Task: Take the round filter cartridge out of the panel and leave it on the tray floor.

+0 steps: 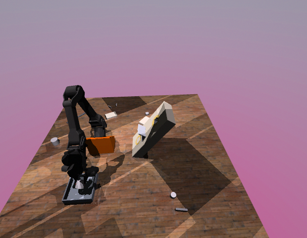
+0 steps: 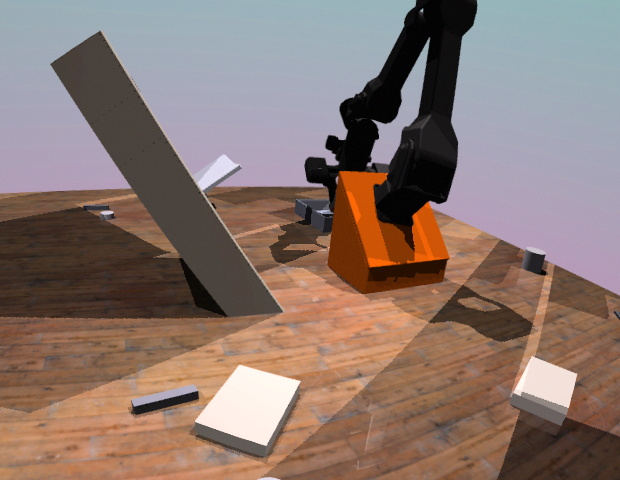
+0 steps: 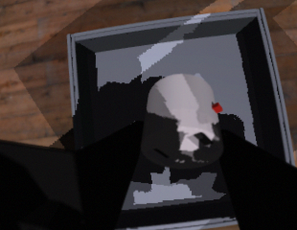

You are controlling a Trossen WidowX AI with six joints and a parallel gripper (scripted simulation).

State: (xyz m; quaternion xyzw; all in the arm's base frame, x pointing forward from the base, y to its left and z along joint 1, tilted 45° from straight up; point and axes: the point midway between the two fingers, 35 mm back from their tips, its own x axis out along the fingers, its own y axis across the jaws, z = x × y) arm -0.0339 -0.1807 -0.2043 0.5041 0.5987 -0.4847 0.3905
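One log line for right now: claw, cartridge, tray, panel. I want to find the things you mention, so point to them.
claw (image 1: 80, 180) (image 3: 180, 131): shut on filter cartridge (image 1: 79, 185) (image 3: 179, 103) | cartridge: out of service panel (image 1: 148, 134) (image 2: 160, 170), over tray (image 1: 78, 202) (image 2: 313, 215) (image 3: 168, 24) | release: not yet done

So the hand (image 1: 80, 179) (image 3: 180, 131) is down inside the tray (image 1: 78, 201) (image 3: 270, 81), and the walls box it in on all sides; straight up looks like the easy way out. Sideways, the orange block (image 1: 107, 144) (image 2: 351, 232) is near the tray. The tilted panel (image 1: 162, 128) (image 2: 165, 180) leans over the middle of the counter (image 1: 138, 200) (image 2: 326, 351), but there's a decent gap between it and the tray.
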